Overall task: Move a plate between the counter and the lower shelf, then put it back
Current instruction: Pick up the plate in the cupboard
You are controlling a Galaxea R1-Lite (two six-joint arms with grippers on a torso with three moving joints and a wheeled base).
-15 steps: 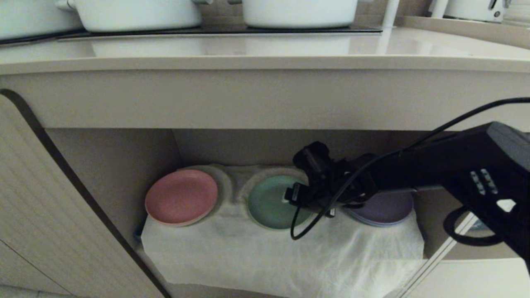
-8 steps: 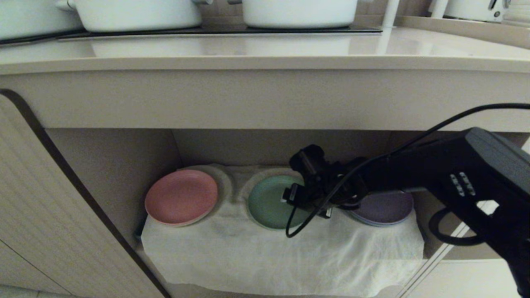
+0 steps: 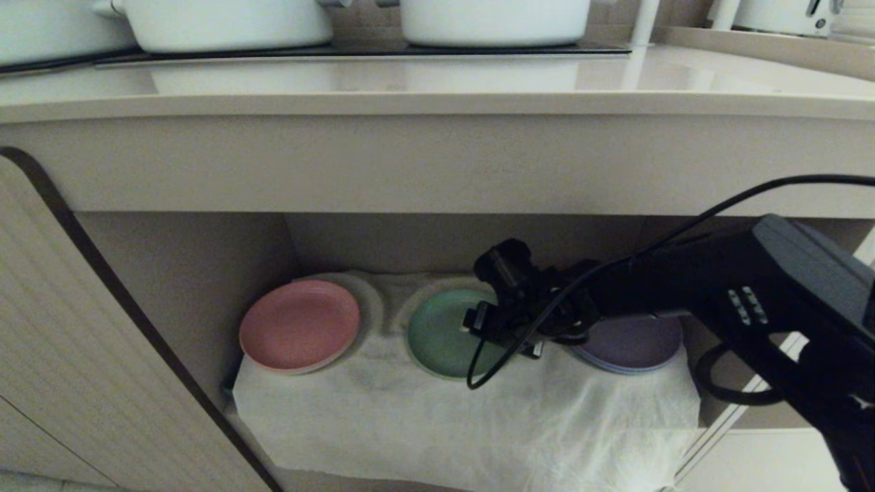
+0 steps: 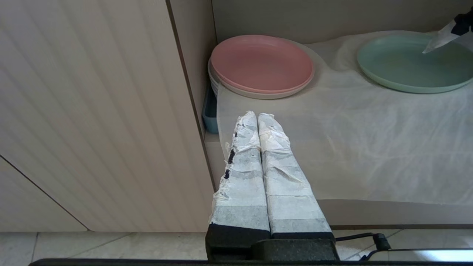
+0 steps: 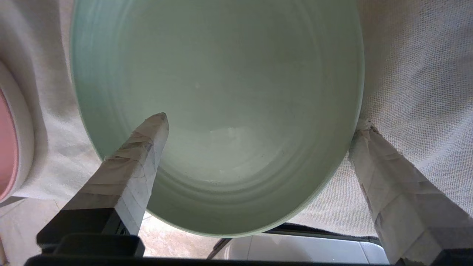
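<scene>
The mint-green plate lies on the white cloth of the lower shelf, in the middle of three plates. My right gripper reaches into the niche from the right and stands open at the plate's right side. In the right wrist view one taped finger hangs over the plate's inside, and the other finger is outside the rim over the cloth. Neither finger visibly presses the plate. My left gripper is shut and empty, parked low before the shelf's left end. The counter runs above.
A pink plate lies left of the green one and a purple plate to its right, partly behind my right arm. White pots stand on the hob. An open cabinet door flanks the niche's left side.
My right arm has slid a little to the left and deeper into the niche, bringing the open gripper further over the green plate. The plates have not moved.
</scene>
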